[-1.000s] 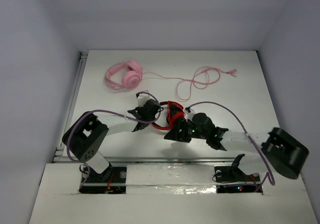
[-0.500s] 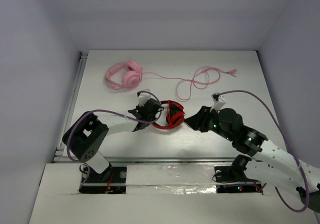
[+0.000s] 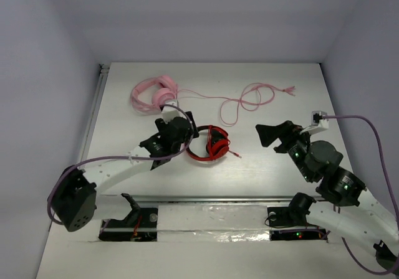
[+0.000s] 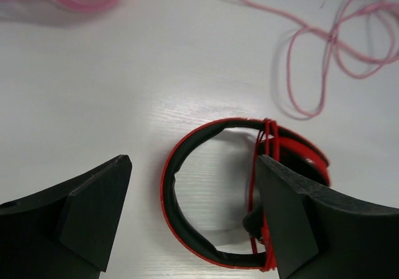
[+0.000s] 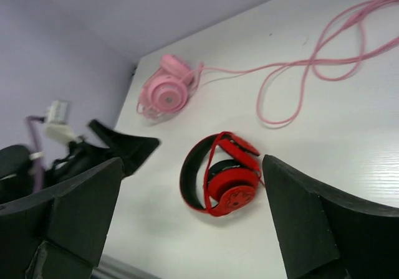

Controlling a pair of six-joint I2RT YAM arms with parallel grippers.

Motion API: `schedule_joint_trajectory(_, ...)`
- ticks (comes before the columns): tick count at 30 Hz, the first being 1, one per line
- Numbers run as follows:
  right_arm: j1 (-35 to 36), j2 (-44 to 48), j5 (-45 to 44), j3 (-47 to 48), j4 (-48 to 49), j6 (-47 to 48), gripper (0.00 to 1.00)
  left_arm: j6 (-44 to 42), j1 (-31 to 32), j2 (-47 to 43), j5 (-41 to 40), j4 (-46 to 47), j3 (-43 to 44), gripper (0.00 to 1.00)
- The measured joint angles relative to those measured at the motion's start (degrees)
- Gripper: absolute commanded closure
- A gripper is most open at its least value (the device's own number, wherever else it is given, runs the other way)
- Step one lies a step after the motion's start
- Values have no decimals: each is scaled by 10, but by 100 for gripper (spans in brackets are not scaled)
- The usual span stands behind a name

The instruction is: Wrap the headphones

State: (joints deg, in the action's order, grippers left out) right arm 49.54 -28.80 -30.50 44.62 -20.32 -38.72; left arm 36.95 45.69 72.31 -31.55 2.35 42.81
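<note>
The headphones (image 3: 212,144) lie flat on the white table, red cups folded in under the black-lined headband (image 4: 172,189). The thin red cable (image 4: 269,137) is wound around the cups, and a short end (image 3: 236,155) sticks out to the right. My left gripper (image 3: 181,125) hovers just left of them, open, and in its own view the headphones (image 4: 298,152) lie below between the spread jaws of the left gripper (image 4: 193,164), untouched. My right gripper (image 3: 269,135) stands open well to the right, pointing left. In its view the headphones (image 5: 228,185) lie ahead of the right gripper (image 5: 193,164).
Pink headphones (image 3: 156,94) lie at the far left of the table, and their loose pink cable (image 3: 250,98) loops across the far side towards the right. The same pink headphones (image 5: 166,92) and pink cable (image 5: 312,73) lie beyond the red pair. Grey walls enclose the table.
The left gripper has let go of the headphones, opened and moved up. The right gripper has pulled away to the right and opened wide. The headphones now lie free.
</note>
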Motion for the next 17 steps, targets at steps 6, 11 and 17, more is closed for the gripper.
schedule_joint_trajectory(6,0,41,-88,9,-34,8,0,-33,0,-136,10,1,2,14)
schedule_joint_trajectory(11,0,80,-146,39,-48,23,0,-54,0,-245,16,0,14,8)
schedule_joint_trajectory(17,0,85,-177,82,-51,38,0,-83,0,-313,24,-1,18,7)
